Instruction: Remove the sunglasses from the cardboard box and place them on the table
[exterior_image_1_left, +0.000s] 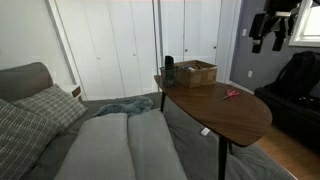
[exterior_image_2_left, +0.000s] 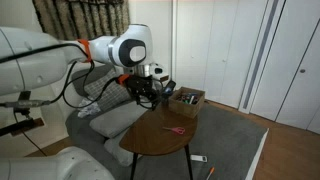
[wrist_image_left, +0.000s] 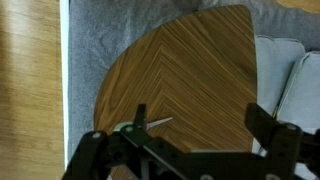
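My gripper (wrist_image_left: 180, 135) hangs above the table (wrist_image_left: 190, 70), jaws spread wide. Cardboard box (exterior_image_1_left: 197, 73) stands beside a black cylinder (exterior_image_1_left: 169, 68).

You have white closet doors (exterior_image_1_left: 120, 40) filling the far wall, with a grey-violet wall (exterior_image_1_left: 250, 55) beside them and a bright window (exterior_image_1_left: 306, 28) up in the corner. A grey sofa (exterior_image_1_left: 115, 150) sits just beside the dark wooden table (exterior_image_1_left: 220, 112). On the sofa are two patterned cushions (exterior_image_1_left: 45, 105) and a rumpled bluish blanket (exterior_image_1_left: 125, 104). A grey carpet (exterior_image_2_left: 235, 135) covers the floor here. Past its edge you see a wooden floor (wrist_image_left: 30, 80). Patterned curtains (exterior_image_2_left: 80, 18) hang behind the sofa.
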